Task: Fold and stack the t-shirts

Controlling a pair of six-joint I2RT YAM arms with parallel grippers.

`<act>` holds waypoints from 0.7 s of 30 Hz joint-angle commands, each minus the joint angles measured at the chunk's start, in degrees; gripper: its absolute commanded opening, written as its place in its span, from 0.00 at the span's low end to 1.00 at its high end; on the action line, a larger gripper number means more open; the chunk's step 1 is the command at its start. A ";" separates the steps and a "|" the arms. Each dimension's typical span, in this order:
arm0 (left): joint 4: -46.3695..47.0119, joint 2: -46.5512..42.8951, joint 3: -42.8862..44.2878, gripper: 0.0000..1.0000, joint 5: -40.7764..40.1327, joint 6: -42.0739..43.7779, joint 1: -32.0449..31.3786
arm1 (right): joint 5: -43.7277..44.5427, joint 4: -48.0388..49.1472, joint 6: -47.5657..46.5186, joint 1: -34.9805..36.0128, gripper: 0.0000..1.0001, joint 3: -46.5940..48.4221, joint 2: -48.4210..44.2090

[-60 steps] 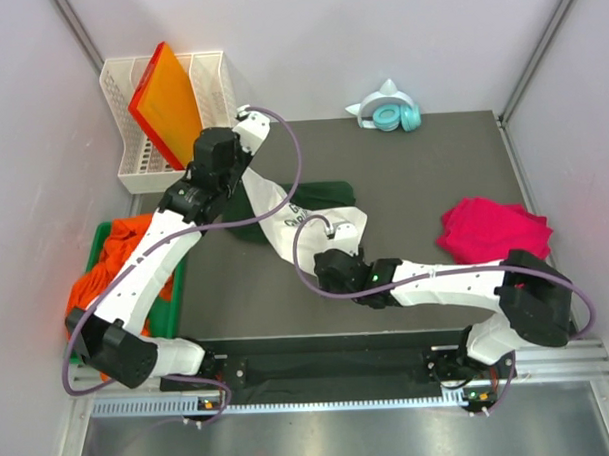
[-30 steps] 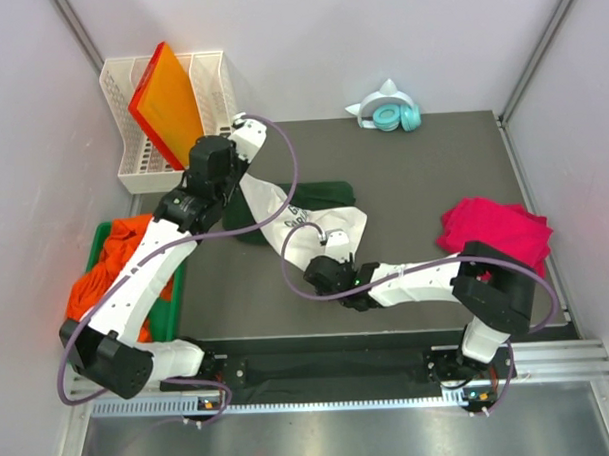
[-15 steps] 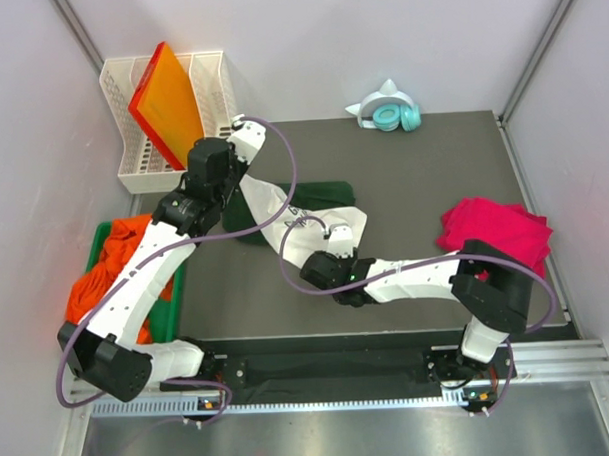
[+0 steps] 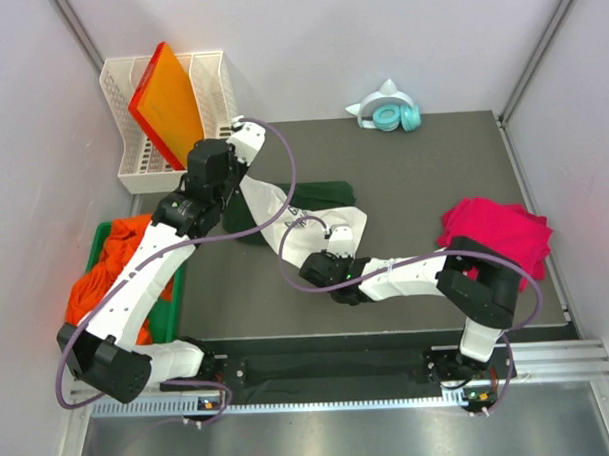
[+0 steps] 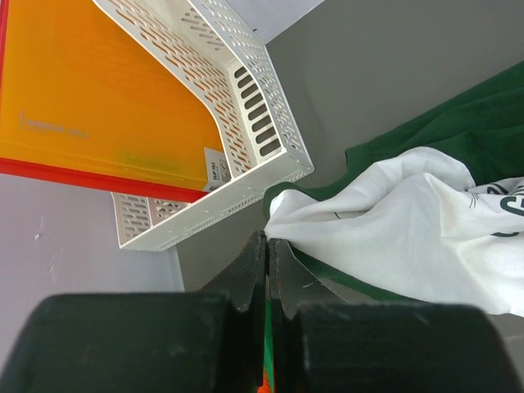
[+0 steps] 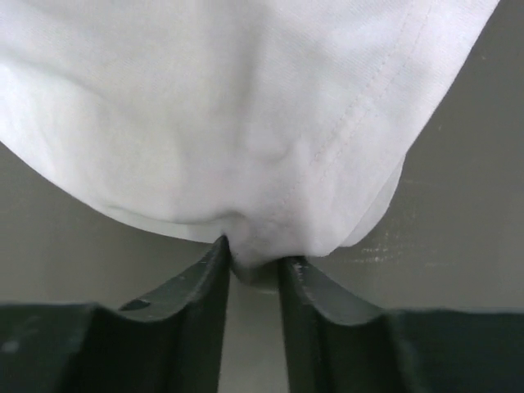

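A white t-shirt [image 4: 309,223] with dark print hangs stretched between my two grippers over the grey table [image 4: 433,173]. My left gripper [image 4: 243,185] is shut on its far left corner; in the left wrist view the closed tips [image 5: 268,237] pinch the white cloth [image 5: 409,237]. My right gripper [image 4: 331,255] is closing on the shirt's near edge, and a fold of white cloth [image 6: 246,106] sits bunched between its fingers [image 6: 214,262]. A dark green t-shirt [image 4: 323,195] lies flat under the white one, its edge [image 5: 458,123] showing past it.
A crumpled pink shirt [image 4: 493,228] lies at the table's right. Orange clothing [image 4: 111,260] fills a green bin off the left edge. A white rack [image 4: 132,164] with an orange folder [image 4: 165,103] stands at the back left. Teal headphones [image 4: 393,115] rest at the back.
My right gripper has lowered to the table and is closing on the shirt's edge. The left gripper has shifted slightly toward the near side, pulling the white shirt taut.
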 commanded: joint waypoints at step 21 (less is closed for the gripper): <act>-5.25 -11.32 2.91 0.00 0.72 -8.30 1.26 | 29.44 -38.24 -7.30 1.78 0.00 22.04 -31.45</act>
